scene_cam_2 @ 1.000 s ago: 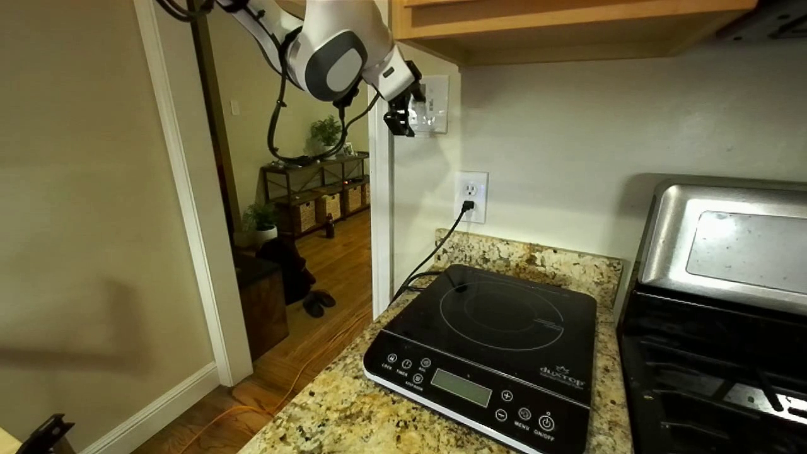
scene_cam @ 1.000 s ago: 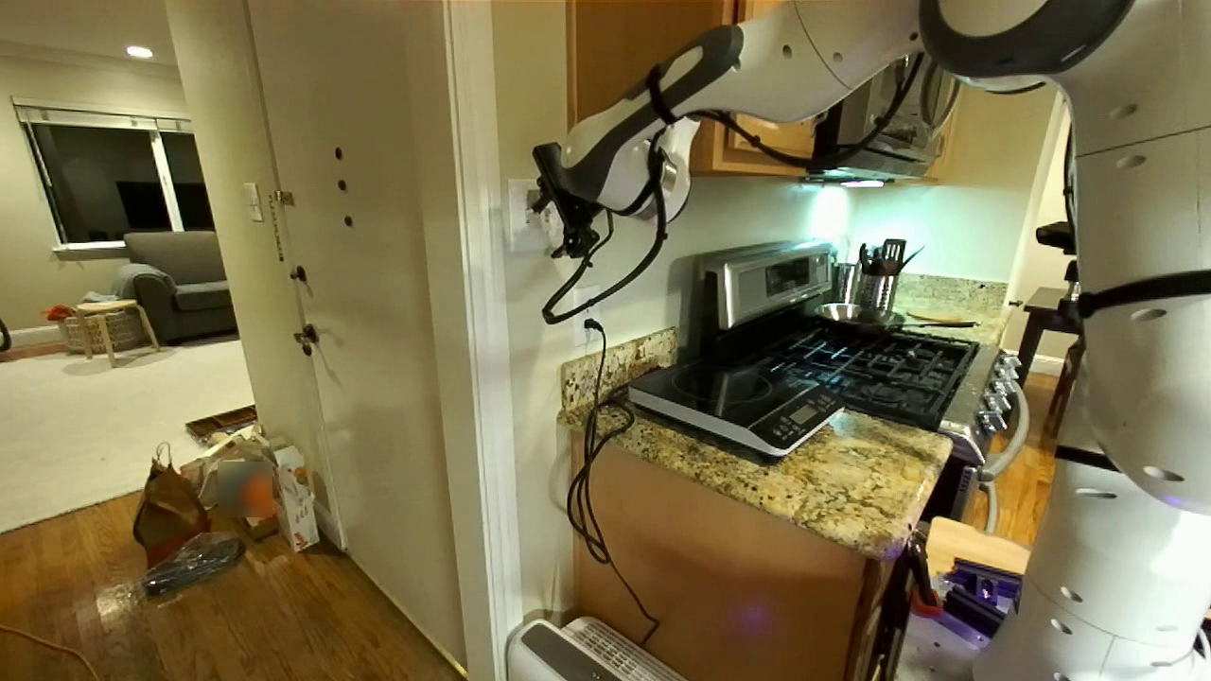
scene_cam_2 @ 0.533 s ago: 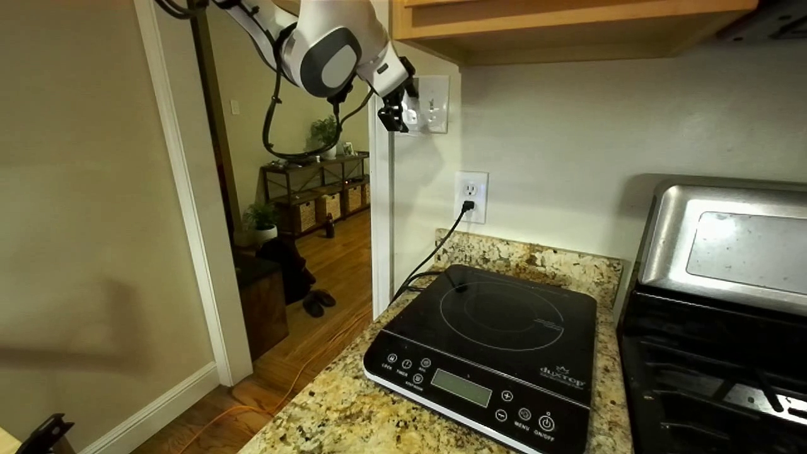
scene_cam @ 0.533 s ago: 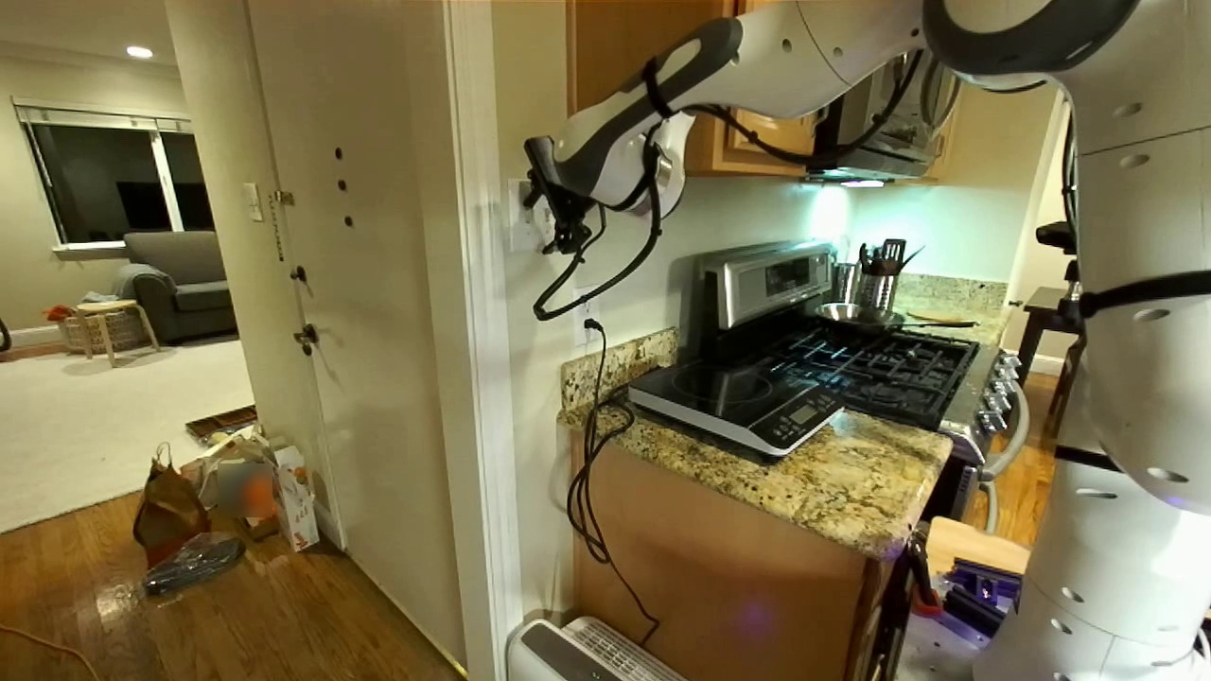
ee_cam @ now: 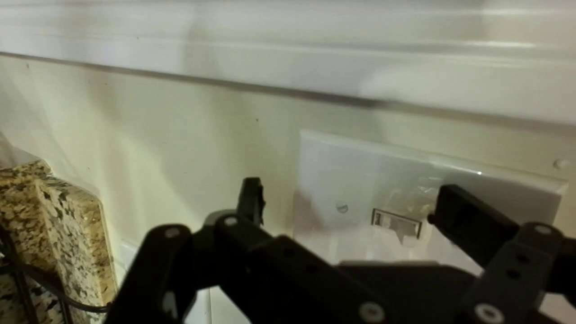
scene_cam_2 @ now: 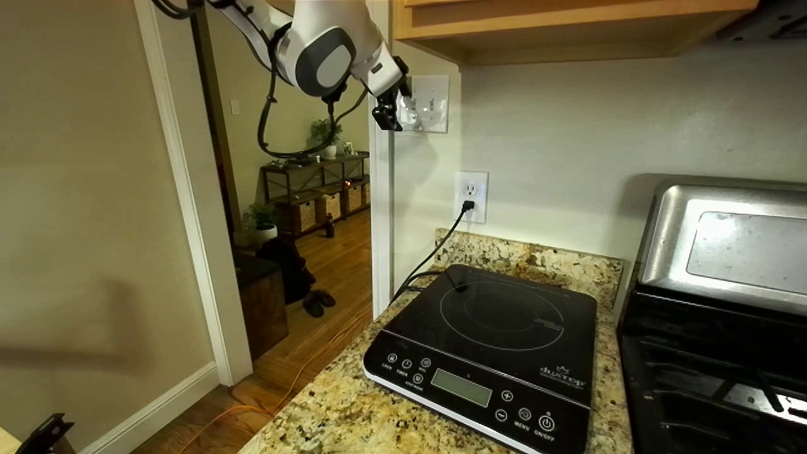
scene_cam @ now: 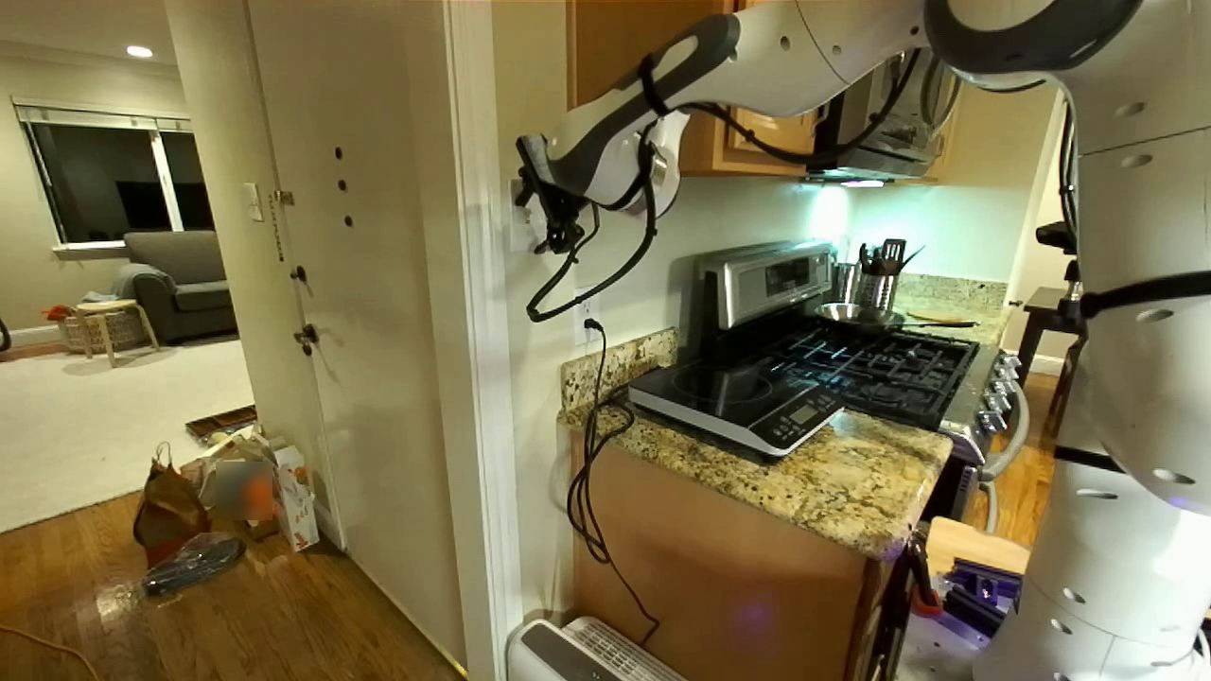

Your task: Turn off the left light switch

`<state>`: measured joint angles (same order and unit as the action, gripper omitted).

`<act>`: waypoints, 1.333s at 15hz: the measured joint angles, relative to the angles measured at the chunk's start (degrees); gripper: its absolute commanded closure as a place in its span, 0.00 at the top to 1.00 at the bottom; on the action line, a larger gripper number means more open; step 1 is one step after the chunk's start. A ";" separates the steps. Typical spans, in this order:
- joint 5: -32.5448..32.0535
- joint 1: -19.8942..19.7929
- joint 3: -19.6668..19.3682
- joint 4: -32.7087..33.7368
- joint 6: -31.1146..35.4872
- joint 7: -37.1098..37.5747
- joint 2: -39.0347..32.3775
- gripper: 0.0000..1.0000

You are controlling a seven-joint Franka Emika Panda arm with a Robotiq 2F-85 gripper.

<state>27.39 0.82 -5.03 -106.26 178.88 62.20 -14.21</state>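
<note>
1. Gripper point(ee_cam: 348, 204) is hanging at the wall plate point(ee_cam: 328, 166), two fingers point(ee_cam: 472, 220) standing wide apart. Can't tell if either is touching it.
2. Left light switch point(ee_cam: 399, 227) is sitting in the plate, toward the edge facing the white door trim point(ee_cam: 270, 60). In the wrist view it's showing between the fingers, closer to the one in front of the plate; the other is showing just outside the plate's edge. On or off: can't tell.
3. In an exterior view, metal utensil holder point(scene_cam: 880, 291) is standing on the far counter point(scene_cam: 991, 317), holding dark utensils point(scene_cam: 892, 252). Metal canister point(scene_cam: 845, 284) is standing just beside it, contents unclear.
4. Frying pan point(scene_cam: 856, 315) is resting by the stove's point(scene_cam: 880, 369) far edge, contents unclear.
5. Induction cooktop point(scene_cam_2: 504, 315) is lying on the granite counter point(scene_cam_2: 353, 410), toward the stove-side edge. Black cord point(scene_cam_2: 444, 241) is running past its back corner to the outlet plate's point(scene_cam_2: 481, 179) lower socket.
6. Brown bag point(scene_cam: 170, 511) and white paper bag point(scene_cam: 298, 506) are sitting on the floor point(scene_cam: 246, 634) near the door's point(scene_cam: 369, 397) bottom corner, contents not readable.
7. In an exterior view, wicker baskets point(scene_cam_2: 305, 215) are lining the shelf unit's point(scene_cam_2: 296, 199) bottom tier, insides hidden. White pot point(scene_cam_2: 266, 236) is standing nearby, holding a green plant point(scene_cam_2: 260, 214).
</note>
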 measured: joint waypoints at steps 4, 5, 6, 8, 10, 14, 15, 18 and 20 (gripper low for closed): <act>-0.02 0.01 -0.03 0.01 0.02 0.00 0.00 1.00; -0.02 0.02 -0.06 0.01 0.02 0.00 0.00 1.00; -0.02 0.02 -0.10 0.01 0.02 0.00 0.00 1.00; -0.02 0.02 -0.22 0.01 0.04 0.00 0.00 1.00; -0.02 0.02 -0.52 0.03 0.05 0.00 0.00 1.00; -0.02 0.02 -1.34 0.03 0.04 0.00 0.00 1.00; -0.02 0.02 -1.51 0.03 0.01 0.00 -0.01 1.00; -0.02 0.02 -1.72 0.02 -0.27 0.00 -0.08 1.00; -0.02 0.03 -1.73 0.02 -0.78 0.00 -0.22 1.00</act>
<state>27.37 0.85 -6.76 -106.24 178.10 62.20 -14.43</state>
